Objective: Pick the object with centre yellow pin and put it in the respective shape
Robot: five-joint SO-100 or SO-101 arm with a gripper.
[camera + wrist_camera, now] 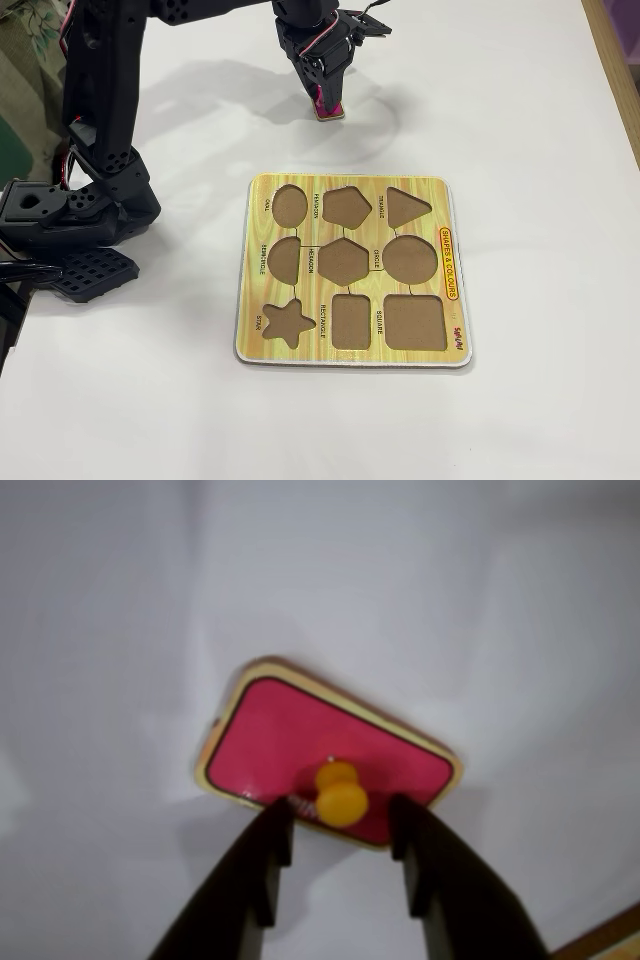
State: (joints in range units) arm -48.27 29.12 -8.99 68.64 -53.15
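Far side of table, step: gripper over pink piece, fingers apart, flanking yellow knob.
Next: close on knob, lift, carry near to RECTANGLE cutout.

Hobby tabletop setup, white table, children's shape puzzle board, floral fabric at edge

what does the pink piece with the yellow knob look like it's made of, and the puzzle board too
The pink piece: likely thin wood or fibreboard, with a glossy magenta face and a pale raw-looking edge. Its yellow knob: smooth, probably plastic or painted wood. The puzzle board: a flat panel with a printed yellow wood-grain top, and matte brown cutouts that look like fibreboard.
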